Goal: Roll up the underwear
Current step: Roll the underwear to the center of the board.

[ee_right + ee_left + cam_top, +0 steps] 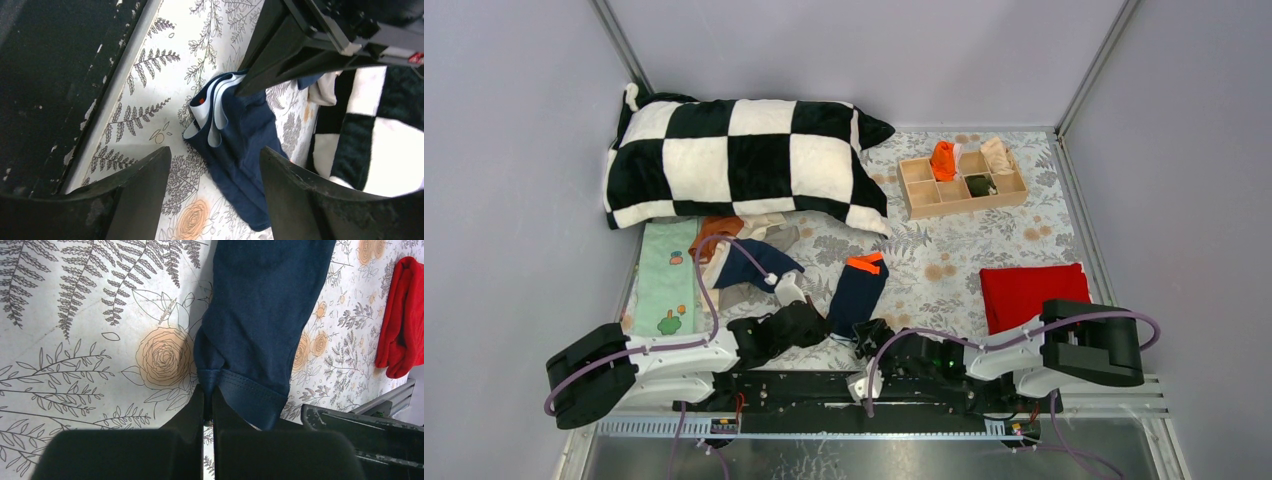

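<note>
Far left in the overhead view there's a green printed mat [669,275], its near end hidden by the left arm. Behind it is the checked pillow [734,160]. Next over sits a loose pile of underwear [742,250], rust-brown, beige and navy bits all tangled, so I can't tell how many pieces are in there.

The left gripper [207,392] is pinched tight on the hem at the near end of the navy briefs [857,290]. They lie stretched out on the flowered sheet [944,250] mid-table, orange trim at the far end. From overhead that grip is lost in black hardware; only the wrist views show it.

The right gripper [212,152] hovers just beside it, fingers spread apart and holding nothing, with the briefs' near end under the gap. Can't tell if its tips touch the sheet.

Further right, a wooden divider box [961,182] holds an orange roll [942,160], plus something beige and something dark, too small to make out. The red cloth [1029,292] is partly covered by the right arm.
</note>
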`<state>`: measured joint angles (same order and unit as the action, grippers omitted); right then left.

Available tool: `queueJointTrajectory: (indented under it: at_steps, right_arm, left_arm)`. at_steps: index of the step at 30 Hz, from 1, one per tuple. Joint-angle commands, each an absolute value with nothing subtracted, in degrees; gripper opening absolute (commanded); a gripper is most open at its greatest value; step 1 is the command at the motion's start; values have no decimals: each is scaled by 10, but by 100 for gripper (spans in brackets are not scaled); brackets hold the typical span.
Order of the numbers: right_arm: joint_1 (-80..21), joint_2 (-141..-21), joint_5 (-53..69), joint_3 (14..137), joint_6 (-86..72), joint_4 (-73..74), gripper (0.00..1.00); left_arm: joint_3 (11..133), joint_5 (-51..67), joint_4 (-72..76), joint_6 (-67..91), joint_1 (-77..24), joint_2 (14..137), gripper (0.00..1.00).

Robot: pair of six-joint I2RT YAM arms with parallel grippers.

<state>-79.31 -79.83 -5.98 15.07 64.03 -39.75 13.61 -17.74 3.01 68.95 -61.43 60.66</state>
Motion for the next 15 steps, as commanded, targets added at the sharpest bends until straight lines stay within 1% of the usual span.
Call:
queueJointTrajectory:
  at_steps: [1, 8, 12, 15]
  right_arm:
    - [-799, -825, -30, 171, 719, -377, 73]
    - [-798, -847, -24, 207, 739, -291, 69]
    - [-789, -865, -30, 228, 729, -241, 65]
    - [-779, -872, -26, 231, 726, -236, 61]
  left_arm:
    - [126, -172, 25, 691, -611, 601, 0]
    - [121, -167, 32, 695, -611, 599, 0]
    - [109, -161, 46, 702, -611, 595, 0]
    - [106, -159, 49, 703, -611, 593, 0]
